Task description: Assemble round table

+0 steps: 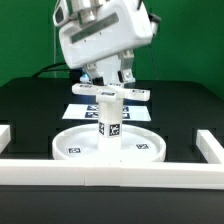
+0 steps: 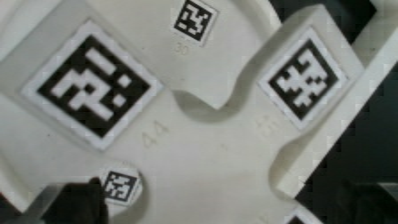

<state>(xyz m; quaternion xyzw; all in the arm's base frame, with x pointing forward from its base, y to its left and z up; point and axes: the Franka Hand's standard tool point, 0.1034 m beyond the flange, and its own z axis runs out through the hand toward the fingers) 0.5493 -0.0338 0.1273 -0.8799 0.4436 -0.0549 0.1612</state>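
Observation:
The large rimmed round disc [image 1: 70, 140] lies flat on the black table. The short thick cylinder leg [image 1: 110, 122] stands upright at its centre. The small cross-shaped foot [image 1: 135, 94] lies flat on top of the leg. My gripper [image 1: 111, 80] reaches down from above, its fingers on either side of the foot's middle and wide open. In the wrist view the foot [image 2: 196, 110] fills the picture with its square tags. Dark fingertips of my gripper [image 2: 214, 216] show at both lower corners. The leg is hidden under the foot there.
Long white border bars run along the front [image 1: 110, 172], the exterior view's left [image 1: 8, 136] and right [image 1: 210, 146]. The marker board [image 1: 84, 109] lies flat behind the disc. A green wall stands at the back.

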